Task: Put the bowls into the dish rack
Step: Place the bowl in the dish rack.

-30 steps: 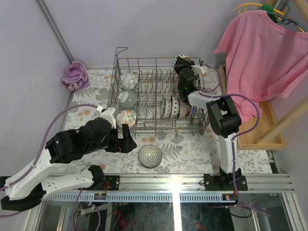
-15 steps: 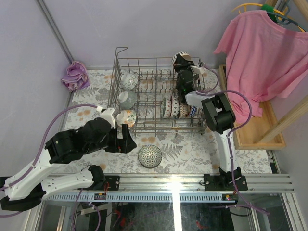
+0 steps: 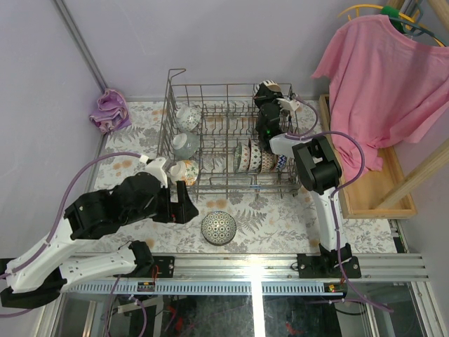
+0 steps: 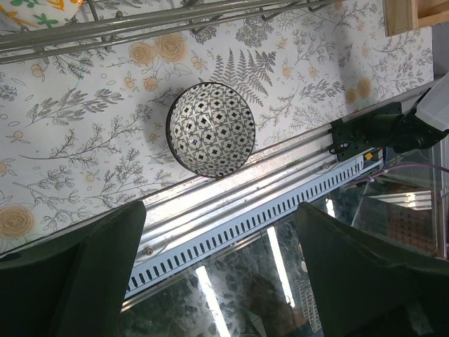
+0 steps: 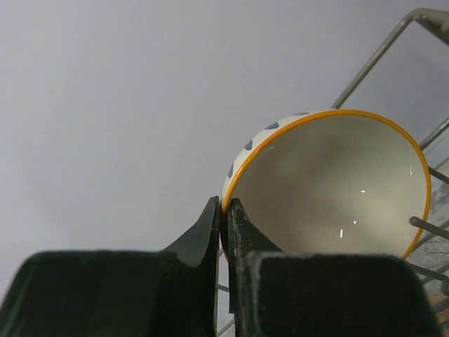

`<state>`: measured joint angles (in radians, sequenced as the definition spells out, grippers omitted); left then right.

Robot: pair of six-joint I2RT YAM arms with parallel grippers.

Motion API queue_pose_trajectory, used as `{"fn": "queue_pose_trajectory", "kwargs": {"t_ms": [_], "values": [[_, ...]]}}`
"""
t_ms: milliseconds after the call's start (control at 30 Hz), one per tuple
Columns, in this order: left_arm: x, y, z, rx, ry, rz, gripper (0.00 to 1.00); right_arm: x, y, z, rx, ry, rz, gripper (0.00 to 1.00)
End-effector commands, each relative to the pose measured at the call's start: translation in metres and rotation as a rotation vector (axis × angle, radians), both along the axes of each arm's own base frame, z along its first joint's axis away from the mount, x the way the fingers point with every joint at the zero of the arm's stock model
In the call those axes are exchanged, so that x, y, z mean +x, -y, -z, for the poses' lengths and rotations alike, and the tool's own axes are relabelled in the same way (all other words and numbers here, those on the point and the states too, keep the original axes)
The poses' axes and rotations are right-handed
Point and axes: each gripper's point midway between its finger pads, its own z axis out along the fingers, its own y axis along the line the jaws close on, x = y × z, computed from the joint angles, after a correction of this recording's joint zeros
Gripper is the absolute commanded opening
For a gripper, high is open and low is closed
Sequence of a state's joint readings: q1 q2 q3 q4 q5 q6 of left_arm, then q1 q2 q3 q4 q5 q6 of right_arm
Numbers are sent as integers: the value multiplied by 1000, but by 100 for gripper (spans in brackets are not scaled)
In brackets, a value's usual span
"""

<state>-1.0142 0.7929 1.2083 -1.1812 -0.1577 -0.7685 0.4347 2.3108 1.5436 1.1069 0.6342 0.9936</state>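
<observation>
Several bowls (image 3: 184, 145) are already standing among the tines of the dish rack (image 3: 210, 87), some down its 9 o'clock side and a row toward 4 o'clock. The right gripper (image 5: 224, 210) is pinching the rim of an orange-rimmed bowl (image 5: 337, 189), with its fingers almost together on the thin wall. It is holding the bowl tilted at the rack's 1 o'clock corner, by the wires. The left gripper (image 3: 188, 203) is hanging empty with its fingers wide apart. A black-and-white patterned bowl (image 4: 210, 128) is sitting on the floral table (image 3: 280, 225) outside the rack, at its 6 o'clock. The step in hand looks like seating the held bowl. That calls for lowering it between two tines before letting go, and then the loose bowl needs a rim grasp.
</observation>
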Motion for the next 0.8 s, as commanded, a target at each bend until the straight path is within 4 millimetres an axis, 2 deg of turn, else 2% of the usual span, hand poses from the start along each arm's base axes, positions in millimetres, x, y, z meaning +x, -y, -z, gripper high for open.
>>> {"fn": "queue_pose_trajectory", "kwargs": {"t_ms": [0,167,267,367,467,700,767], "values": [[1,1,-3,-22,17,-3,87,-5,-13,15,-36,-99,-4,1],[0,-1,-5,-27,19,-6,88,-2,-17,26,-19,-131,-20,7],[0,-3,-6,-28,20,-12,87,-1,-19,30,-9,-146,-27,15],[0,-3,-6,-29,20,-13,87,1,-22,31,-8,-151,-37,16],[0,-3,-7,-29,21,-13,87,2,-25,32,-5,-160,-50,23],[0,-3,-8,-27,22,-15,87,0,-26,19,-2,-145,-68,40],[0,-3,-10,-30,23,-15,87,-2,-26,12,-4,-134,-70,41]]}}
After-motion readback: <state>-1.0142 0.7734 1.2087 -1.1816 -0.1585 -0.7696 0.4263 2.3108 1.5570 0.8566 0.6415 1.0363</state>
